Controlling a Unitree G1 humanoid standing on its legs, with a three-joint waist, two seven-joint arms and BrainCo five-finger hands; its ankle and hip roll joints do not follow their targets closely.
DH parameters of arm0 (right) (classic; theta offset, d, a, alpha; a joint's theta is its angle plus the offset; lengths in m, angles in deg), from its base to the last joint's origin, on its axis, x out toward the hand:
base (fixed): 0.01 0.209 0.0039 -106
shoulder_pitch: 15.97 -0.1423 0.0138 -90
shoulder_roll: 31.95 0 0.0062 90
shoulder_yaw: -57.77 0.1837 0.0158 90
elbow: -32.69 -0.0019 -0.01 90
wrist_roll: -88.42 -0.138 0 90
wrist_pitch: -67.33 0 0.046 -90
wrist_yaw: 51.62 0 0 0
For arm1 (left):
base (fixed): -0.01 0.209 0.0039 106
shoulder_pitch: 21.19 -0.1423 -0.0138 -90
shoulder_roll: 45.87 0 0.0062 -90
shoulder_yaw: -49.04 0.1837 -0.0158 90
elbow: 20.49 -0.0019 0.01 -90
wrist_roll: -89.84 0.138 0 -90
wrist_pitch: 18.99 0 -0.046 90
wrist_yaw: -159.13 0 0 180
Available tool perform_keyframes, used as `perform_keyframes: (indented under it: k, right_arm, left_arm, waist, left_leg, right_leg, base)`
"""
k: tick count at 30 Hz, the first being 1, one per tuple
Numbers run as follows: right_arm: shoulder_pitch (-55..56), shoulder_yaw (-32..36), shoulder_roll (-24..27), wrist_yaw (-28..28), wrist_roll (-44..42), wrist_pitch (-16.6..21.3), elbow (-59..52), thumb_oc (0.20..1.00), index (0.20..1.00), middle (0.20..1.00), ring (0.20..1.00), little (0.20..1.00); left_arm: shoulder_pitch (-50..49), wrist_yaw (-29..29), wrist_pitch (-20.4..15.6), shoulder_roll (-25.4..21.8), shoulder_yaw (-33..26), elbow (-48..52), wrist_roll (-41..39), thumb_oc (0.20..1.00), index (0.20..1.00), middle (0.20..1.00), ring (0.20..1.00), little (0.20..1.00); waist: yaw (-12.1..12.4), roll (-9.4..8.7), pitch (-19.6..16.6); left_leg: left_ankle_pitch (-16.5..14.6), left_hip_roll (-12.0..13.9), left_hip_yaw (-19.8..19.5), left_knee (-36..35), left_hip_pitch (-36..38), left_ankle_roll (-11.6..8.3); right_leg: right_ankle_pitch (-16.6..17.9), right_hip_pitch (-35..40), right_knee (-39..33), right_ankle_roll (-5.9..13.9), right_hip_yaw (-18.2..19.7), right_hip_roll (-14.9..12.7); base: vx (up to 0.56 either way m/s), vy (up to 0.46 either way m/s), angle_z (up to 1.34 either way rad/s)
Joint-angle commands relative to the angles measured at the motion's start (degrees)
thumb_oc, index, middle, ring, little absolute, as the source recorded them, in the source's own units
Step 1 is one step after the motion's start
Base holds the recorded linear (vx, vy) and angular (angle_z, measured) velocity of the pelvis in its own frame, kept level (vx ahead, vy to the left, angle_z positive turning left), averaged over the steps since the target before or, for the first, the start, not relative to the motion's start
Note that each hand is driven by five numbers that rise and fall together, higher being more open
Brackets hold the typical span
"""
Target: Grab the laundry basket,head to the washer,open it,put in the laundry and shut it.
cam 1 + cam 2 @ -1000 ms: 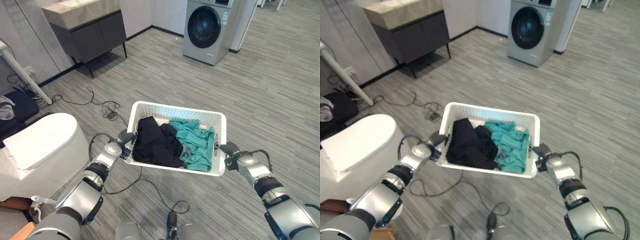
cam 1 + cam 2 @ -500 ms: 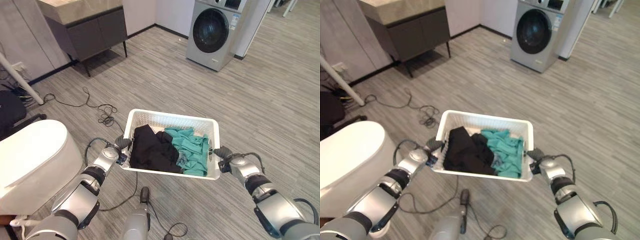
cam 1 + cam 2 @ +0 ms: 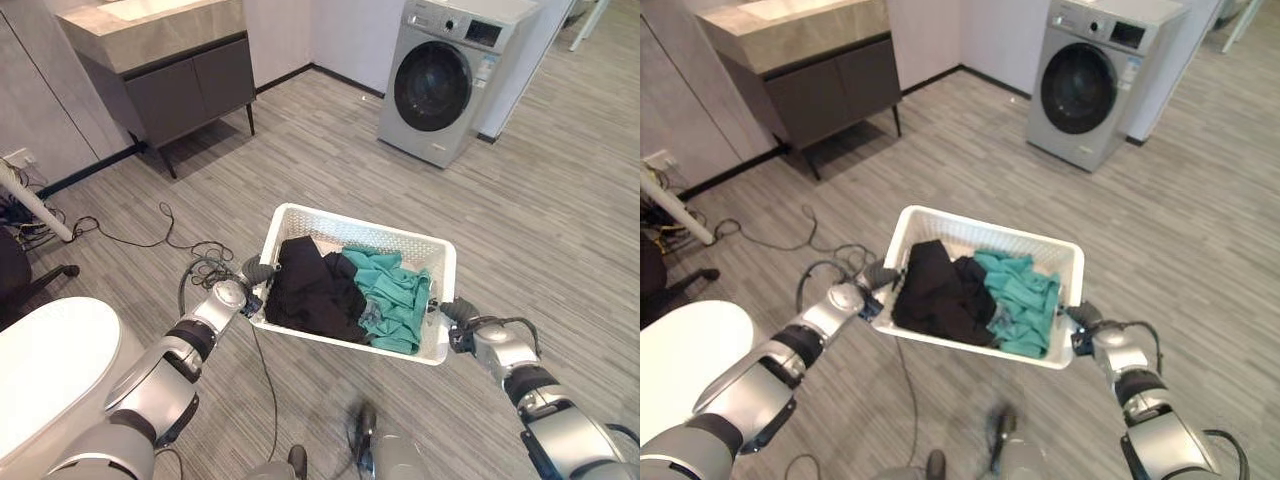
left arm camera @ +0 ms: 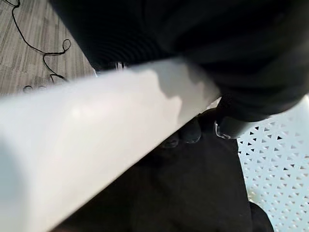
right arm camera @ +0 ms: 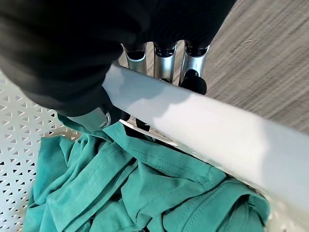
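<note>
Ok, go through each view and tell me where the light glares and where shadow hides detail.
Left wrist view: the basket rim glares flat white, a grey shadow across it; the black garment below is dark, folds lost. Right wrist view: rim bright again, shaded at one end; the teal garment evenly lit. Left eye view: soft even light, toilet lid and basket rim palest, washer door dark.

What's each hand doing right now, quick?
Left hand: shut on the laundry basket's left rim.
Right hand: shut on the basket's right rim, fingers curled over it in its wrist view.
</note>
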Motion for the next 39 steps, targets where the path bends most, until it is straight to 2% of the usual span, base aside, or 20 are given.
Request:
perform_keyframes:
  k: [1,5,7,8,10,11,15,16,19,21,24,25,29,30,33,34,35,36,38,39]
  right_arm:
    - [-0.73,5.04,5.91,0.15,-1.87,3.78,-2.33,0.200,0.200,0.200,0.200,0.200]
    - [1.51,4.78,4.72,1.43,-1.59,3.52,-2.38,0.200,0.200,0.200,0.200,0.200]
    - [1.77,4.46,4.67,1.90,-1.52,3.40,-2.56,0.200,0.200,0.200,0.200,0.200]
    - [1.42,3.27,4.77,2.24,-2.06,3.40,0.17,0.200,0.200,0.200,0.200,0.200]
    - [1.39,3.27,4.74,2.24,-2.06,3.41,0.19,0.200,0.200,0.200,0.200,0.200]
    - [-1.27,1.43,4.51,1.66,-2.16,3.65,2.81,0.200,0.200,0.200,0.200,0.200]
    - [-3.57,0.05,4.87,0.87,-2.28,3.85,3.47,0.200,0.200,0.200,0.200,0.200]
    - [-4.27,-0.93,4.86,0.34,-2.09,3.87,2.39,0.200,0.200,0.200,0.200,0.200]
    - [-3.80,-1.51,4.80,0.24,-0.85,4.31,-1.03,0.200,0.200,0.200,0.200,0.200]
    - [-3.29,-1.17,4.37,-0.08,-0.39,4.96,-2.03,0.200,0.200,0.200,0.200,0.200]
    - [-3.57,-1.37,3.30,-0.58,0.09,5.70,-0.42,0.200,0.200,0.200,0.200,0.200]
    - [-3.49,-1.56,2.61,-0.62,0.24,5.62,0.25,0.200,0.200,0.200,0.200,0.200]
    - [-3.82,-1.55,2.06,-0.41,1.36,5.35,1.84,0.200,0.200,0.200,0.200,0.200]
    - [-3.40,-1.22,1.71,-0.16,1.56,5.38,2.41,0.200,0.200,0.200,0.200,0.200]
    - [-1.97,1.04,0.63,0.48,0.77,4.91,6.12,0.200,0.200,0.200,0.200,0.200]
    - [-1.97,1.04,0.63,0.48,0.77,4.91,6.12,0.200,0.200,0.200,0.200,0.200]
    - [-2.31,2.04,0.87,0.86,0.96,4.40,9.29,0.200,0.200,0.200,0.200,0.200]
    - [-2.26,2.39,0.98,0.89,1.28,4.28,9.48,0.200,0.200,0.200,0.200,0.200]
    - [-2.14,2.80,1.45,0.99,1.64,4.16,9.78,0.200,0.200,0.200,0.200,0.200]
    - [-2.20,3.16,2.82,1.10,1.77,4.18,10.81,0.200,0.200,0.200,0.200,0.200]
  left_arm:
    - [2.49,-1.78,-4.28,-2.21,-4.55,-1.91,1.82,0.200,0.200,0.200,0.200,0.200]
    - [0.74,-1.19,-4.24,-2.31,-4.70,-0.64,3.63,0.200,0.200,0.200,0.200,0.200]
    - [0.70,-1.08,-4.25,-2.17,-4.59,-0.90,4.25,0.200,0.200,0.200,0.200,0.200]
    - [0.70,-0.77,-4.17,-1.44,-4.71,-3.79,3.64,0.200,0.200,0.200,0.200,0.200]
    - [0.72,-0.77,-4.18,-1.46,-4.69,-3.81,3.63,0.200,0.200,0.200,0.200,0.200]
    - [0.94,-0.81,-3.79,-3.12,-5.34,-4.68,1.54,0.200,0.200,0.200,0.200,0.200]
    - [1.94,-1.48,-3.92,-3.25,-4.91,-4.80,0.53,0.200,0.200,0.200,0.200,0.200]
    - [1.78,-1.88,-3.70,-3.67,-4.78,-3.16,0.12,0.200,0.200,0.200,0.200,0.200]
    - [0.96,-2.32,-3.93,-4.21,-5.92,-0.73,0.05,0.200,0.200,0.200,0.200,0.200]
    - [0.24,-2.22,-3.91,-4.56,-6.49,0.57,-0.10,0.200,0.200,0.200,0.200,0.200]
    - [-0.07,-2.09,-4.07,-4.31,-5.96,1.00,-0.06,0.200,0.200,0.200,0.200,0.200]
    - [0.27,-1.91,-4.02,-4.47,-5.43,0.68,-0.25,0.200,0.200,0.200,0.200,0.200]
    - [0.32,-1.95,-4.22,-5.17,-5.52,0.65,-0.59,0.200,0.200,0.200,0.200,0.200]
    - [0.15,-2.00,-4.17,-5.32,-5.48,0.55,-0.44,0.200,0.200,0.200,0.200,0.200]
    - [-0.66,-1.93,-4.22,-5.52,-5.17,-0.18,-0.09,0.200,0.200,0.200,0.200,0.200]
    - [-0.66,-1.93,-4.22,-5.52,-5.17,-0.18,-0.09,0.200,0.200,0.200,0.200,0.200]
    - [-0.65,-1.76,-3.96,-5.41,-4.68,-1.15,0.57,0.200,0.200,0.200,0.200,0.200]
    - [-0.75,-1.93,-3.83,-5.65,-4.70,-1.24,0.69,0.200,0.200,0.200,0.200,0.200]
    - [-0.42,-2.00,-3.70,-5.90,-4.57,-1.34,0.76,0.200,0.200,0.200,0.200,0.200]
    - [1.11,-1.96,-3.57,-6.00,-4.06,-2.34,1.01,0.200,0.200,0.200,0.200,0.200]
  waist:
    - [-0.37,0.32,-3.43]
    - [-0.45,-0.15,-5.65]
    - [-0.72,-0.09,-6.10]
    - [-1.68,0.61,-7.01]
    - [-1.85,0.43,-7.18]
    - [0.79,-1.19,-5.45]
    - [2.73,-2.14,-4.09]
    - [4.80,-2.60,-3.51]
    - [7.32,-2.26,-2.96]
    - [8.70,-1.26,-3.05]
    - [9.72,-0.96,-3.07]
    - [10.27,-1.16,-2.99]
    - [11.52,-1.56,-4.84]
    - [11.77,-2.02,-5.22]
    - [11.68,-3.21,-6.03]
    - [11.69,-3.20,-6.06]
    - [10.80,-2.48,-5.78]
    - [10.36,-1.58,-5.86]
    - [9.72,-0.58,-5.85]
    - [8.12,0.13,-5.03]
  left_leg:
    - [-8.52,0.63,-0.50,6.14,1.70,-7.98]
    - [-10.84,1.67,0.26,7.61,6.93,-10.14]
    - [-10.39,2.63,0.30,8.69,7.83,-10.96]
    - [-1.41,9.20,0.85,21.08,5.01,-13.90]
    - [-1.27,9.00,0.66,21.11,4.69,-13.86]
    - [8.10,10.44,-1.85,45.83,-6.89,-12.02]
    - [5.55,10.07,-1.54,48.55,-13.38,-10.28]
    - [3.77,9.75,0.52,44.02,-18.53,-10.11]
    - [4.12,6.90,1.06,26.52,-21.81,-10.10]
    - [7.16,6.03,-0.47,7.16,-20.42,-10.49]
    - [9.06,5.87,1.08,-4.87,-23.09,-11.09]
    - [9.55,6.26,3.42,-3.98,-24.68,-11.03]
    - [10.54,6.07,2.30,-0.34,-23.38,-9.56]
    - [10.69,5.56,1.98,1.49,-22.98,-8.89]
    - [7.36,4.13,3.90,5.39,-20.05,-5.90]
    - [7.36,4.14,3.90,5.40,-20.08,-5.90]
    - [4.54,3.82,5.88,5.54,-15.69,-4.56]
    - [3.77,3.87,6.23,4.75,-13.39,-4.07]
    - [3.11,4.18,6.41,3.75,-11.06,-3.84]
    - [2.48,4.13,5.61,2.25,-7.99,-4.39]
  right_leg:
    - [4.26,1.05,-8.52,3.50,0.76,-0.75]
    - [6.84,3.76,-8.17,3.56,-4.71,-2.18]
    - [7.47,4.27,-7.01,3.25,-5.09,-1.95]
    - [4.82,6.56,-3.43,-0.05,-4.22,1.63]
    - [4.87,6.36,-3.44,-0.04,-4.33,1.39]
    - [0.83,11.58,-2.89,-5.03,-2.13,5.35]
    - [-0.80,14.07,-3.14,-6.13,-0.18,6.49]
    - [-2.25,16.55,-4.08,-5.63,0.83,6.81]
    - [-4.35,19.86,-4.20,-4.86,2.33,7.74]
    - [-6.65,22.43,-4.08,-4.32,2.88,8.71]
    - [-10.30,25.34,-2.79,-4.43,2.93,9.98]
    - [-12.03,26.77,-1.26,-4.69,3.41,10.62]
    - [-14.50,28.49,3.15,-4.10,6.16,10.74]
    - [-13.46,28.47,6.26,-3.23,6.56,10.19]
    - [-1.22,23.42,22.43,2.79,5.81,5.85]
    - [-1.21,23.39,22.43,2.78,5.82,5.86]
    - [5.15,19.87,32.15,4.91,1.30,1.28]
    - [5.44,18.03,35.16,4.75,-1.26,-0.81]
    - [4.82,15.92,36.56,4.22,-3.83,-2.80]
    - [-0.02,13.59,33.85,2.52,-8.08,-4.51]
  base:
    - [0.50,-0.122,0.40]
    - [0.56,-0.181,0.15]
    - [0.57,-0.288,0.00]
    - [0.54,-0.343,-0.03]
    - [0.52,-0.390,0.11]
    - [0.50,-0.435,0.06]
    - [0.35,-0.234,-0.43]
    - [0.34,-0.069,-0.78]
    - [0.47,0.010,-0.37]
    - [0.50,0.109,-0.45]
    - [0.53,0.096,-0.01]
    - [0.47,0.088,-0.09]
    - [0.51,0.146,-0.25]
    - [0.60,0.217,-0.46]
    - [0.43,0.194,-0.47]
    - [0.44,0.263,-0.36]
    - [0.43,0.276,-0.15]
    - [0.43,0.275,-0.06]
    - [0.31,0.157,0.10]
    - [0.56,0.115,0.07]
